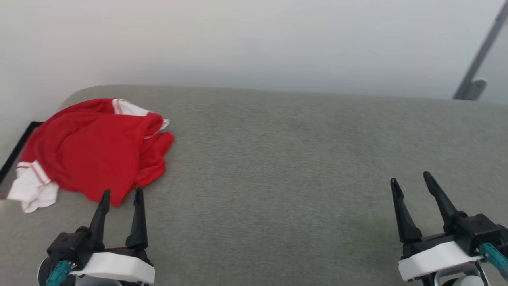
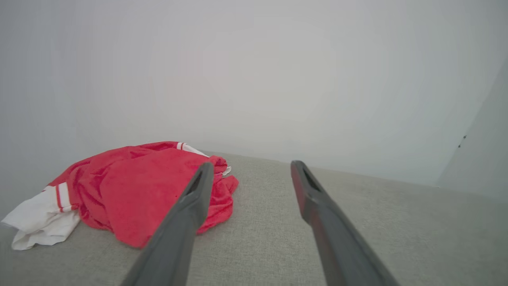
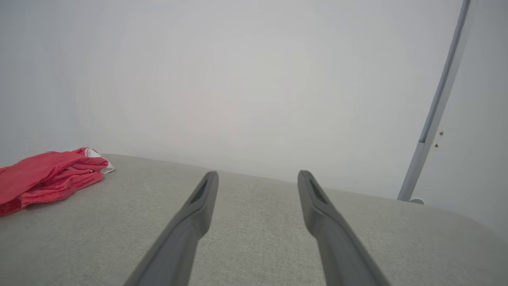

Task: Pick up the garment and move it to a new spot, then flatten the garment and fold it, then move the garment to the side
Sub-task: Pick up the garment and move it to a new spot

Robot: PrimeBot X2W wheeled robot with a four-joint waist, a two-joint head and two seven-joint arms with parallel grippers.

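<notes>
Just beyond the spread left gripper (image 1: 122,191), the crumpled garment (image 1: 91,155) lies at the left end of the grey surface (image 1: 278,178), long axis running from its near-left white sleeve (image 1: 31,190) toward far right; the right gripper (image 1: 410,177), also spread, is well apart.

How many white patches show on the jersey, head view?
2 on the jersey: near-left patch at its front corner; far patch, striped, along its back edge. More may be folded under.

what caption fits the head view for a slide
Crumpled garment on grey surface; left tool and right tool open.
</notes>
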